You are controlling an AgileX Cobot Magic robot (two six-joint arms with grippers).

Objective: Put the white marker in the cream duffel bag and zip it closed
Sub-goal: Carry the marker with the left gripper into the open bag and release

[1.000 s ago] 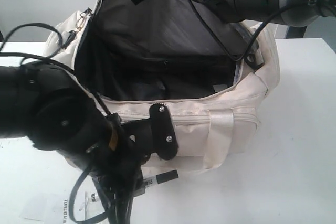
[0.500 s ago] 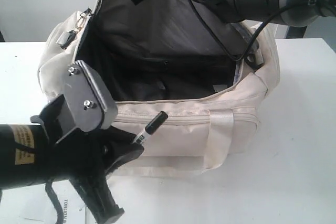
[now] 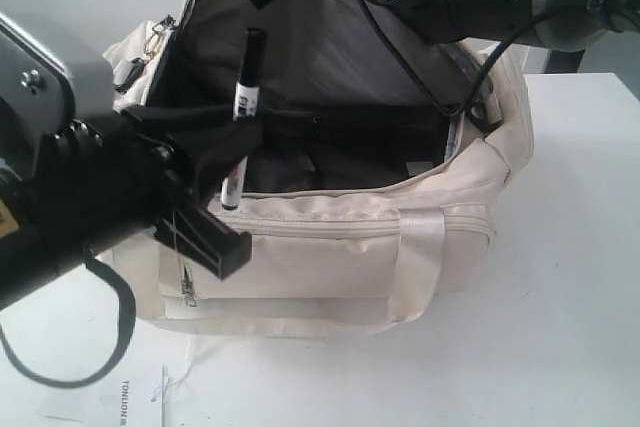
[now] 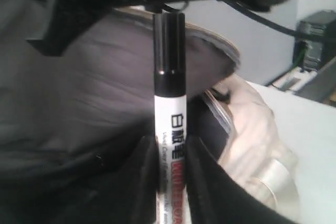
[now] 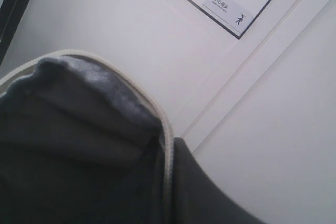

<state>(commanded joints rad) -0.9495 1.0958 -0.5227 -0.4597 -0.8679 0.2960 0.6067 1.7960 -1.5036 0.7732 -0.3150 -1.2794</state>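
Left hand (image 3: 235,142) clamped on the lower barrel of the white marker (image 3: 247,72), held upright, black cap uppermost, left of centre frame, over the open mouth of the cream bag (image 3: 330,247) standing on the desk (image 3: 560,277).

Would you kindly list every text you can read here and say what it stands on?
"TONLION", cut off: white paper sheet on the table.
Label of the slim white black-capped marker: "白板笔", red lettering beneath.
Small white wall sign: too small to read.
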